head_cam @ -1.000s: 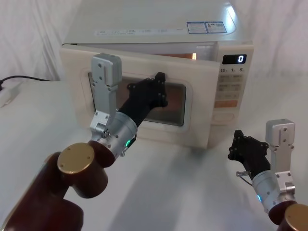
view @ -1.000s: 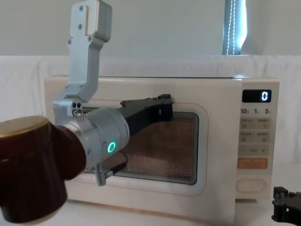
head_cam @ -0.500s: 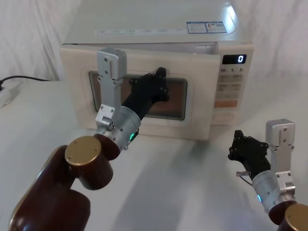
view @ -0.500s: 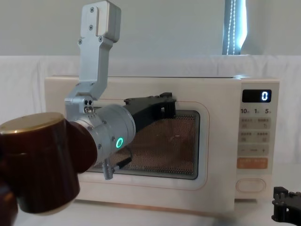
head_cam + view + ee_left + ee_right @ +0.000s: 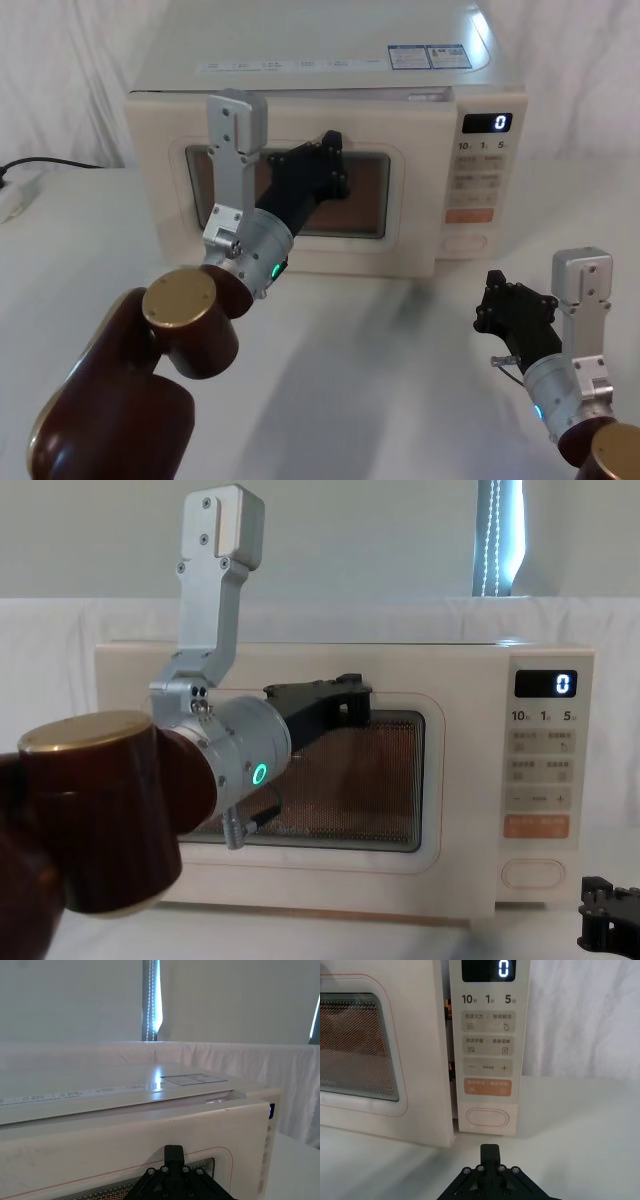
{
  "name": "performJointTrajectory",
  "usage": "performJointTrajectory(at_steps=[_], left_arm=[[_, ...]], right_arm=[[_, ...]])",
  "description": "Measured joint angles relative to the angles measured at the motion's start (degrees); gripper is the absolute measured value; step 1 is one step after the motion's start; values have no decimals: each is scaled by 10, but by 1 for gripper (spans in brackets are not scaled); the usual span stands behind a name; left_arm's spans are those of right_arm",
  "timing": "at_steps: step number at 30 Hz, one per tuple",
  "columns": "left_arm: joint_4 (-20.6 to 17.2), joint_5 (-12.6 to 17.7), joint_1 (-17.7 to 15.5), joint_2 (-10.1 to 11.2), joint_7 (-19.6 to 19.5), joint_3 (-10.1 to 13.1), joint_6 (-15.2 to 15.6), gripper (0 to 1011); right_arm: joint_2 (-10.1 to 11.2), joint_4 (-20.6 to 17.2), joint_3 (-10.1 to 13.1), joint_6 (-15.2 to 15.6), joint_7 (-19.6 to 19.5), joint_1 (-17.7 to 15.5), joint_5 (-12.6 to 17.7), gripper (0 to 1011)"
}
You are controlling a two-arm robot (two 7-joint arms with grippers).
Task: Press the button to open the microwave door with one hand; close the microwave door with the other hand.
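Left end effector (image 5: 325, 165), matte black, rests against the microwave door (image 5: 405, 215), a smooth cream panel with mesh window, nearly flush; finger spacing cannot be determined. Right end effector (image 5: 510, 305) hangs low above the white table (image 5: 380, 380), spacing likewise indeterminate, facing the pill-shaped button (image 5: 487, 1118).

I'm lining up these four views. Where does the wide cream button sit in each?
Head: button, low on the control panel.
Chest: lower right.
Right wrist: centre, beyond the right gripper.
Left wrist: not in it.
Shared landmark: digital display.
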Motion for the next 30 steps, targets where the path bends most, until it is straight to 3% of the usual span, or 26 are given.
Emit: performJointTrajectory(at_steps=[30], left_arm=[[46,31,-33,-22,7,-5,-3,0]], right_arm=[[0,0,0,0,0,0,0,0]])
